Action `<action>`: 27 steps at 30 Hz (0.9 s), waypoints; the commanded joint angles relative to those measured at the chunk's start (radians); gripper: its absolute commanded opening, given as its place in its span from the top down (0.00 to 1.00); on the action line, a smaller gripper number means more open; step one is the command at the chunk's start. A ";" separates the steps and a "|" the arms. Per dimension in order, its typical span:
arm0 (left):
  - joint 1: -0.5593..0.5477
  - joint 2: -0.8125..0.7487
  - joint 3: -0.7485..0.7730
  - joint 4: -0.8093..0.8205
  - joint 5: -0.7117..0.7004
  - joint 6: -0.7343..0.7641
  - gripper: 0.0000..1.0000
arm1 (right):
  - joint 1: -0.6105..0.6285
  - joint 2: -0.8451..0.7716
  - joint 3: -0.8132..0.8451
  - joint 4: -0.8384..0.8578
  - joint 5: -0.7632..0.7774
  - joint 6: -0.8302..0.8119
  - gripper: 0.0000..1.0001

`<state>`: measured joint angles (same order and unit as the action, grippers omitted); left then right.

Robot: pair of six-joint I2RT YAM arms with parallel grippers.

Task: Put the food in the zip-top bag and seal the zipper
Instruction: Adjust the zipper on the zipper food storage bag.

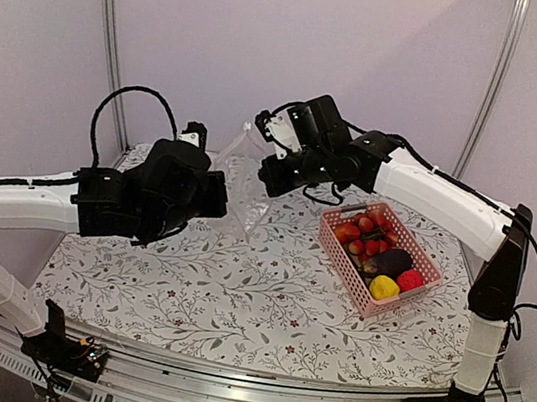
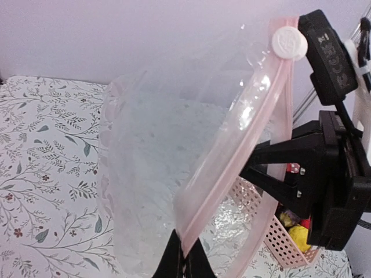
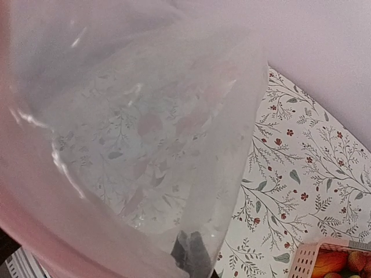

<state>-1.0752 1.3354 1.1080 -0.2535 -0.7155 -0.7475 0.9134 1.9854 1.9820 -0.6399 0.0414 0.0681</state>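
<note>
The clear zip-top bag (image 1: 243,169) hangs above the table between my two grippers. Its zipper (image 2: 243,133) is a pink strip with a white round slider (image 2: 288,43) at its far end. My left gripper (image 1: 219,197) is shut on the zipper edge; in the left wrist view its fingers (image 2: 185,262) pinch the strip's near end. My right gripper (image 1: 271,173) is shut on the bag too; its fingers (image 3: 191,256) show through the plastic (image 3: 145,127). The food lies in the pink basket (image 1: 342,263): red fruits (image 1: 365,234), eggplant (image 1: 393,261), yellow pepper (image 1: 384,287), red pepper (image 1: 410,280).
The floral tablecloth (image 1: 235,287) covers the table. The basket stands at the right, below the right forearm, and also shows in the left wrist view (image 2: 272,243) and in the right wrist view (image 3: 301,263). A white wall with two metal poles (image 1: 108,25) stands behind.
</note>
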 commanded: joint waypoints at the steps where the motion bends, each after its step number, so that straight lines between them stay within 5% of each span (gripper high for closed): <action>1: -0.008 -0.073 -0.066 -0.006 -0.128 -0.069 1.00 | -0.004 0.003 -0.008 -0.001 0.184 0.051 1.00; 11: -0.009 -0.093 -0.117 0.144 -0.021 0.046 1.00 | -0.007 -0.008 -0.061 0.005 0.238 0.038 1.00; 18: -0.008 -0.127 -0.114 0.113 -0.049 0.087 1.00 | -0.021 -0.048 -0.097 0.022 0.206 0.015 0.89; 22: -0.003 -0.146 -0.123 0.098 -0.059 0.102 1.00 | -0.025 -0.073 -0.106 0.035 0.038 -0.015 0.84; 27: 0.015 -0.150 -0.121 0.046 -0.055 0.107 1.00 | -0.023 -0.124 -0.108 0.020 -0.317 -0.147 0.64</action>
<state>-1.0740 1.1969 0.9985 -0.1558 -0.7555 -0.6621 0.8944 1.9404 1.8843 -0.6205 0.0029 0.0235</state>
